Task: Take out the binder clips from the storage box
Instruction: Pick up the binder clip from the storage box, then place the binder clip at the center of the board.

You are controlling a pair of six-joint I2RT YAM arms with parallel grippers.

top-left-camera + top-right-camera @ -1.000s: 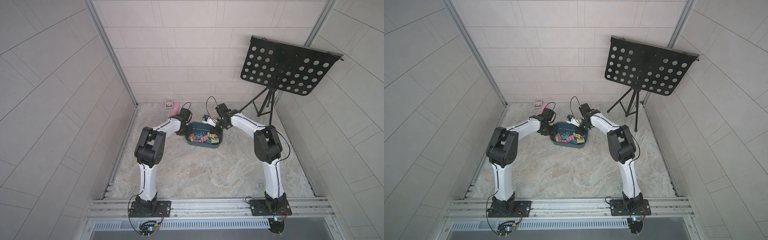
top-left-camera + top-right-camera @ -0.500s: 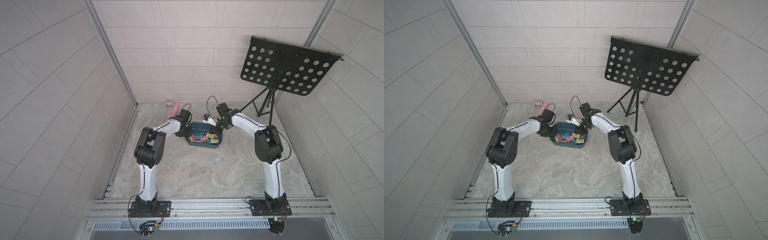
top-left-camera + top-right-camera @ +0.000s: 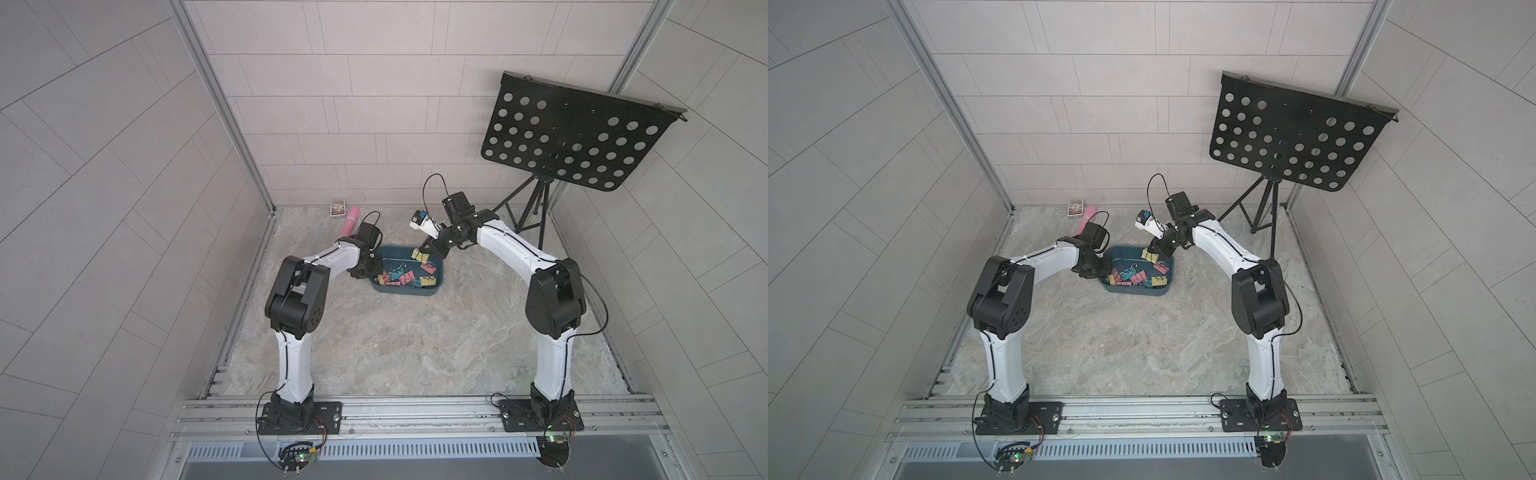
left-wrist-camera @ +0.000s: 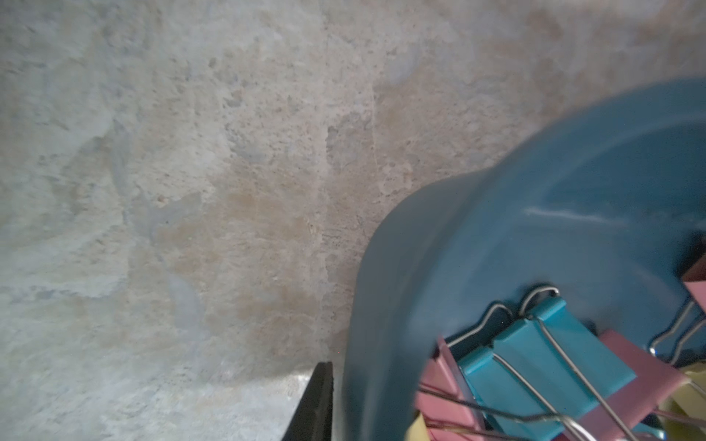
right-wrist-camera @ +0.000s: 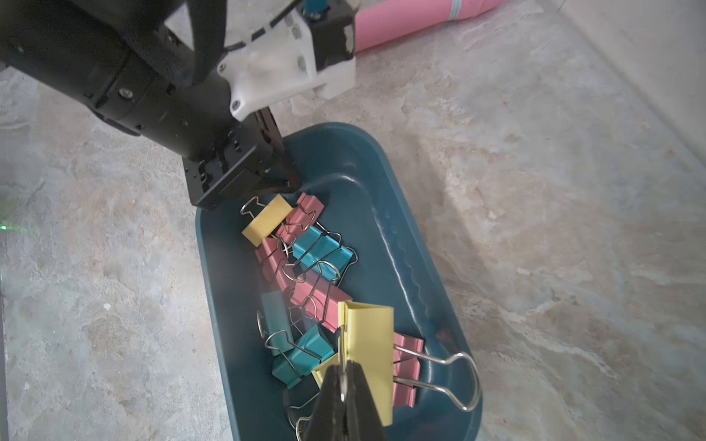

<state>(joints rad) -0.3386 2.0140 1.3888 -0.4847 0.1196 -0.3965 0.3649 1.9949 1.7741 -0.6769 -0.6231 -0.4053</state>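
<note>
left gripper (image 5: 291,182) is clamping the left end wall of the storage box (image 3: 405,291), blocking that end; right gripper (image 5: 344,382) is hanging over the right end, pinching a yellow clip (image 5: 372,343) and covering that end from above. Between them the box's middle is lying open from above, but binder clips (image 5: 317,248) are tangling there, wire loops interlocking. Toward its near edge the worktop (image 3: 395,353) is lying bare, wide passage. A pink stick (image 3: 349,220) and card box (image 3: 337,207) are crowding the far left corner; a music stand (image 3: 577,137) is overhanging the far right corner
</note>
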